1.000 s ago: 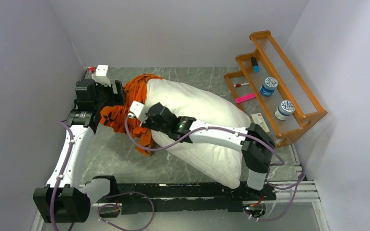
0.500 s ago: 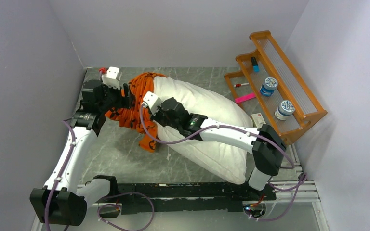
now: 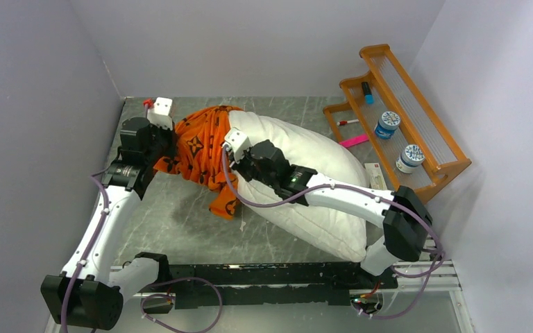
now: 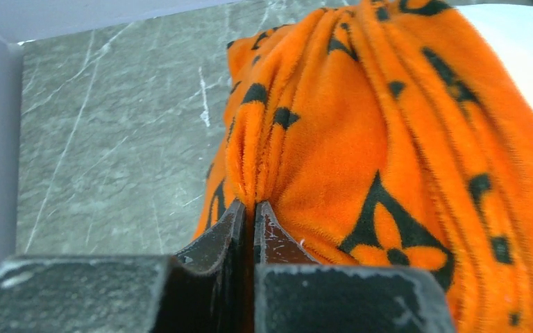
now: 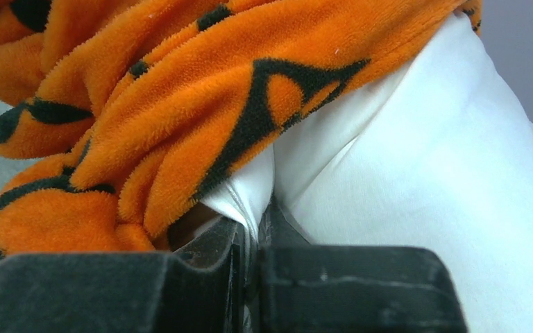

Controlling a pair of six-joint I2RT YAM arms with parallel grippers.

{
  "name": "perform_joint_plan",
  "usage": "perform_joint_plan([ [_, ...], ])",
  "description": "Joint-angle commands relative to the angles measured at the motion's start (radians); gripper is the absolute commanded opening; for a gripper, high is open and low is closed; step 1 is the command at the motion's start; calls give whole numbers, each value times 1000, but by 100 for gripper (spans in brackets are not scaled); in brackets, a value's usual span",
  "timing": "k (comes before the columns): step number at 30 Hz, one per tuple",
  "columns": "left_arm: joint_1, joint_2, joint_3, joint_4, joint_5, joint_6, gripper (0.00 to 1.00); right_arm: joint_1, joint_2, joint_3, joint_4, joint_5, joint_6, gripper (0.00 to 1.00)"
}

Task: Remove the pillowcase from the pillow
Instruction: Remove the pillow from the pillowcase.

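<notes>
Left gripper (image 4: 252, 209) is clamped on a fold of the pillowcase (image 3: 200, 147) — jaws nearly touching, a pleat of orange plush between them. Right gripper (image 5: 252, 220) pinches a tuck of the white pillow (image 3: 312, 173) right at the case's hem, orange fabric draped just above it.

Reads as anchor-and-pull: right pins the pillow so left can drag the case off the far-left end. The case is bunched over that end only. Most of the pillow is bare, lying diagonally across the table (image 3: 180, 229), and one flap trails onto the table on the near side.

Judgement: late stage, and a firm pull away from the pillow should clear it. Risk — the thin pinch on plush may slip.
</notes>
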Motion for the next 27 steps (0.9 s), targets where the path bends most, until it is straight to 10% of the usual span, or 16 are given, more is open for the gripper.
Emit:
perform_joint_plan([
  [1,17,-11,-19,-24,-235,44,5,-92,-104,-61,-109,199,25,0],
  [11,43,16,-26,-22,-424,35,5,-118,-191,-134,-111,180,39,0],
  [19,42,-44,-35,21,-212,8,52,-119,-174,-128,-79,77,64,0],
  [27,-5,-96,-36,60,54,-12,70,-112,-109,-77,-91,21,64,0],
])
